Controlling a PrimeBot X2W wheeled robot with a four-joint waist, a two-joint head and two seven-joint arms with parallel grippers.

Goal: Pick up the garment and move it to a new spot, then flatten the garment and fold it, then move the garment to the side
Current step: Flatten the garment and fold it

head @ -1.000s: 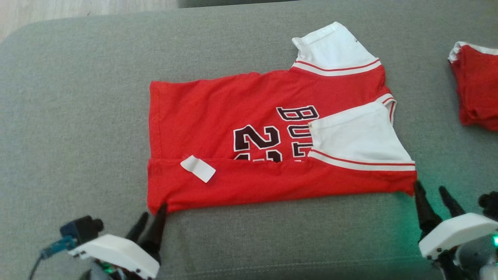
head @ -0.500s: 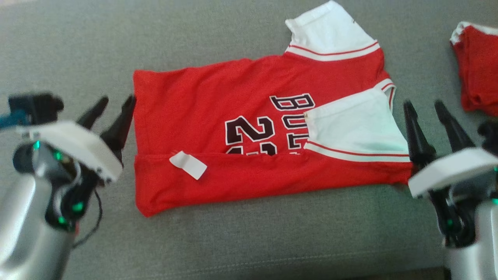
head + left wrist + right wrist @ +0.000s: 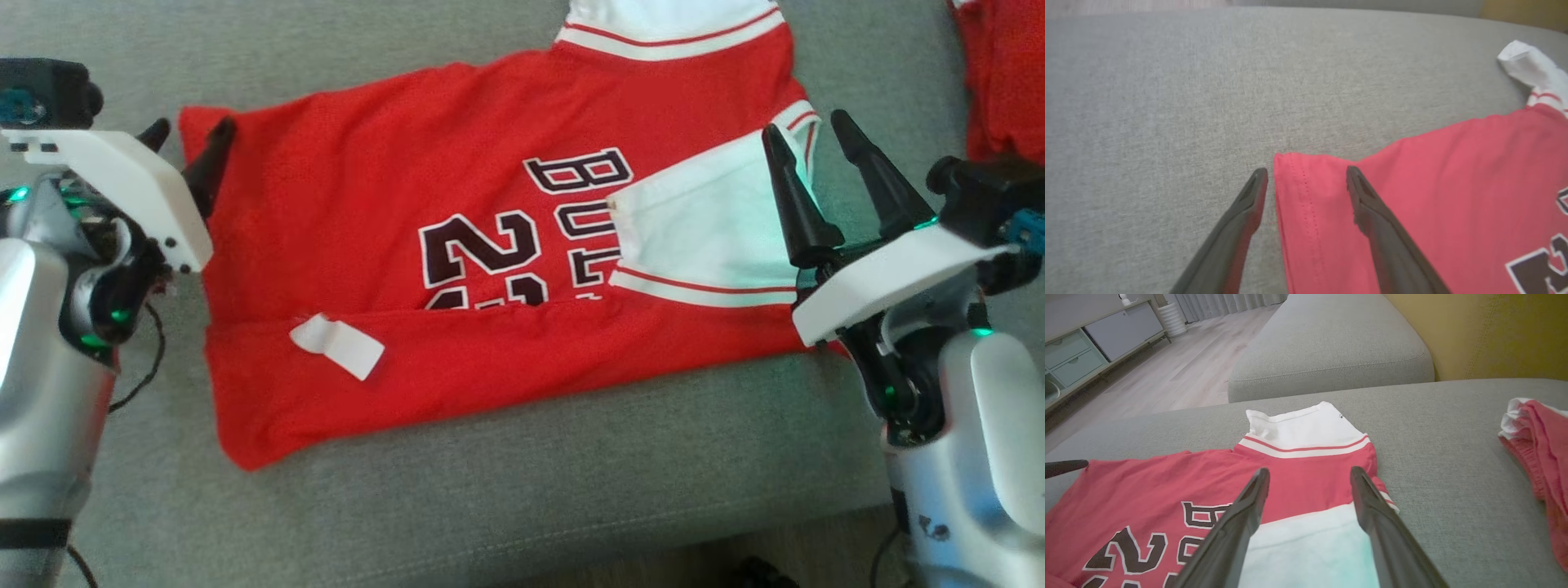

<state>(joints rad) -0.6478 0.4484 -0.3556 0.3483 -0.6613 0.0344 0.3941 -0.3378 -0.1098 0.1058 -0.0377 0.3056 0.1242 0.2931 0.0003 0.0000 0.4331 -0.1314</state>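
Both spread, the left tool (image 3: 192,131) and right tool (image 3: 805,124) were moved farther over the red white-sleeved jersey (image 3: 367,188), so a second fold was expected.

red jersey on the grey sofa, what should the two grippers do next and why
Probably lower both and pinch the far edge. The open left gripper straddles the far hem corner of the red and white short-sleeved jersey, and the open right gripper hangs over its shoulder end. The near edge is already folded over, so the far side seems next.
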